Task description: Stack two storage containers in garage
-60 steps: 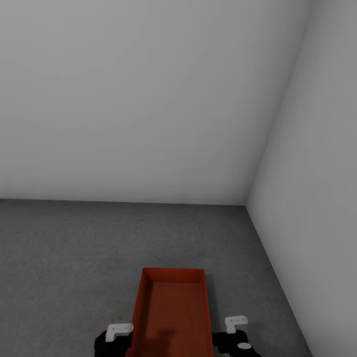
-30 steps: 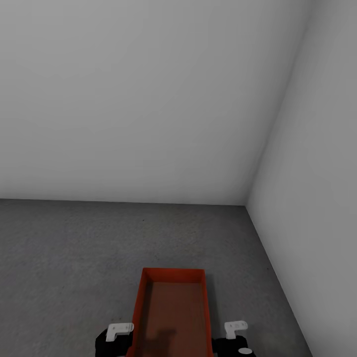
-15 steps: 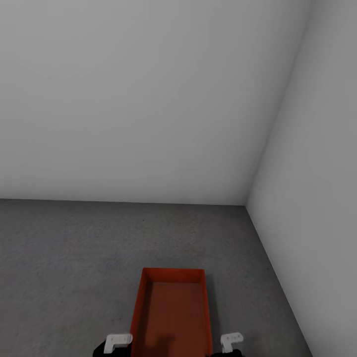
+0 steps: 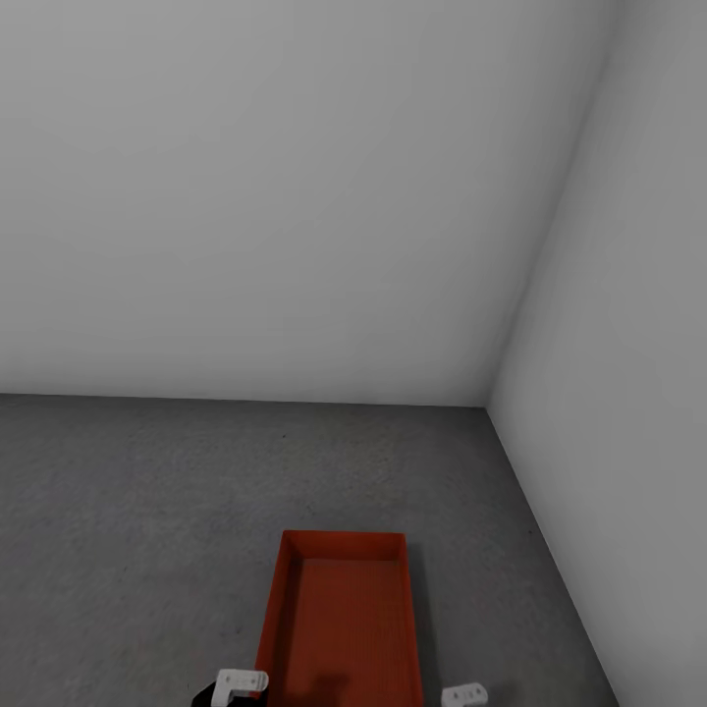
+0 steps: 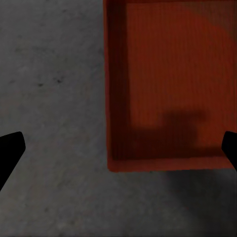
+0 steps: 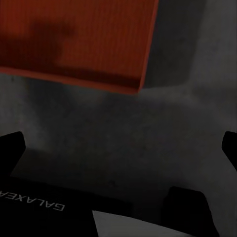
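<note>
One orange-red storage container [image 4: 339, 619] rests open side up on the garage's dark-grey concrete floor [image 4: 147, 511], near the corner of two pale walls. The other container is out of view. My left gripper [image 4: 241, 680] sits low beside the tub's near left corner and my right gripper [image 4: 463, 695] beside its near right corner, both apart from it. In the left wrist view the left gripper [image 5: 118, 150] is open, its fingers wide over the tub [image 5: 173, 74] and floor. The right gripper [image 6: 118, 148] is open too, with the tub's corner [image 6: 74, 34] beyond it.
A pale-grey back wall [image 4: 295, 196] and a right wall [image 4: 628, 393] meet in a corner right of the tub. Bare concrete stretches to the left. My dark base with white lettering [image 6: 49, 202] shows in the right wrist view.
Both grippers have drawn back along the tub's sides toward the bottom edge of the head view. The container has stayed where it was.
</note>
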### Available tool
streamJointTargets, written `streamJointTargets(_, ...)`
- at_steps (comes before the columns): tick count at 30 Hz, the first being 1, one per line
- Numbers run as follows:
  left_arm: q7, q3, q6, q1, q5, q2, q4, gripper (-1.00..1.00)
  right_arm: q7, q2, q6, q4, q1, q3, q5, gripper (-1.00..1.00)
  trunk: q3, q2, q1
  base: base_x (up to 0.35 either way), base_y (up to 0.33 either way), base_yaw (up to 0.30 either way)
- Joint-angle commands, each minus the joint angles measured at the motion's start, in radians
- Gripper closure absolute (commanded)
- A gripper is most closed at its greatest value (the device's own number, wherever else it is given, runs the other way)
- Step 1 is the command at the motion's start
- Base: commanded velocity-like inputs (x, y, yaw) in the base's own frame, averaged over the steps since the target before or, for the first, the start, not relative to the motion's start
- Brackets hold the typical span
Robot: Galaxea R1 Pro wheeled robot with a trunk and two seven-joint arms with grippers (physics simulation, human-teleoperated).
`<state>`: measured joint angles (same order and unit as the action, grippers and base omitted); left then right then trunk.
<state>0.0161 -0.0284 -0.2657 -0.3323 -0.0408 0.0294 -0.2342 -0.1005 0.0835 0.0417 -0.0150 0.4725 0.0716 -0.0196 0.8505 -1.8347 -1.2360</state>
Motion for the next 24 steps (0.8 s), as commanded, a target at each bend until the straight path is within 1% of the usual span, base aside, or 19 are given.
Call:
streamJointTargets(1,0.001,-0.002,-0.003,-0.001,-0.005,0.000,0.001,-1.00,-0.001,0.000,0.004,-0.002,0.001,0.007,-0.002,-1.00,0.001,0.000,0.000,0.000,0.000,0.000)
streamJointTargets(12,-0.001,-0.002,0.000,-0.001,-0.010,0.000,0.001,-1.00,-0.002,-0.004,0.004,-0.007,-0.001,0.005,-0.002,-1.00,0.001,0.000,0.000,0.000,0.000,0.000)
streamJointTargets(24,-0.001,-0.002,0.000,-0.001,-0.010,0.000,0.001,-1.00,-0.004,-0.037,0.003,-0.029,-0.004,0.005,-0.001,-1.00,0.001,0.000,0.000,0.000,0.000,0.000)
